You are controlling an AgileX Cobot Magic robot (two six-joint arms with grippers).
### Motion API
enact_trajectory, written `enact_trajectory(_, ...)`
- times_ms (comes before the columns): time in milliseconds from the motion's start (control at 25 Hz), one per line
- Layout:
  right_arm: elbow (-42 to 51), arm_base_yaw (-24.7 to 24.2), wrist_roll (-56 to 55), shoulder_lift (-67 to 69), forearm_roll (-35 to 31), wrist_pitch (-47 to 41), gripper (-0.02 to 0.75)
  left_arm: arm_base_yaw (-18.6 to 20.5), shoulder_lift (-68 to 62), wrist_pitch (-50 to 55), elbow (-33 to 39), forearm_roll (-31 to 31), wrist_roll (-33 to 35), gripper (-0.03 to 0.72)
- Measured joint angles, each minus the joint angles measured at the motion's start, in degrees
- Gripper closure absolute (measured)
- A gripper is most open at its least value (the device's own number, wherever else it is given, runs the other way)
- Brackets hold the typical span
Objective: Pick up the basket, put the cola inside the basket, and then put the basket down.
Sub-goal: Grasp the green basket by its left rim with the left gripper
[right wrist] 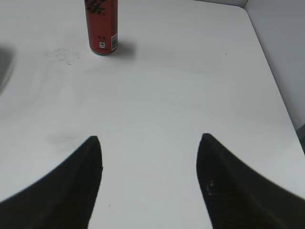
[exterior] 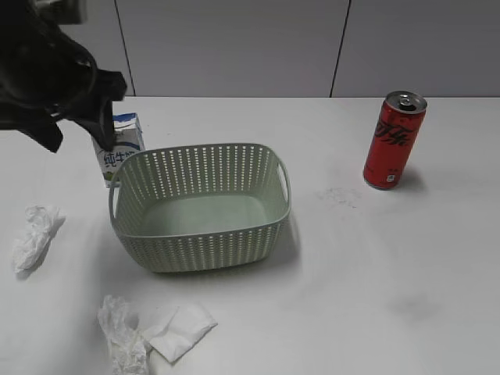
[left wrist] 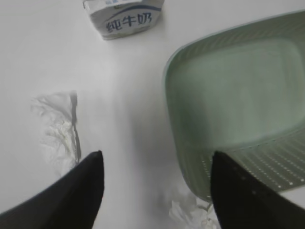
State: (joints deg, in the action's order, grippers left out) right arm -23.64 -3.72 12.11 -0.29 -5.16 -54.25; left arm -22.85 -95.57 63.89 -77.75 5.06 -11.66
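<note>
The pale green basket (exterior: 201, 207) stands empty in the middle of the white table; it also shows in the left wrist view (left wrist: 238, 95). The red cola can (exterior: 394, 141) stands upright at the right, apart from the basket, and shows at the top of the right wrist view (right wrist: 101, 26). My left gripper (left wrist: 155, 160) is open and empty, above the table just left of the basket; the left arm (exterior: 55, 78) is at the upper left of the exterior view. My right gripper (right wrist: 148, 140) is open and empty over bare table, well short of the can; it is outside the exterior view.
A blue-and-white milk carton (exterior: 117, 148) stands behind the basket's left end, also in the left wrist view (left wrist: 125, 16). Crumpled white tissues lie at the left (exterior: 35, 234) and front left (exterior: 152, 332). The table's right edge (right wrist: 274, 71) is near the right gripper.
</note>
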Motion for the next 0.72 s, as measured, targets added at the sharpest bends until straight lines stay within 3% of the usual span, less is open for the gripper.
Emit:
enact_trajectory(240, 0.0, 0.0, 0.0, 0.0, 0.0, 0.0, 0.260, -3.8, -8.3, 0.3, -0.6, -1.2, -7.0, 0.160)
enact_trajectory(720, 0.0, 0.0, -0.1, 0.0, 0.1, 0.0, 0.260, -3.8, -19.6, -6.8, -0.7, 2.8, -14.0, 0.176)
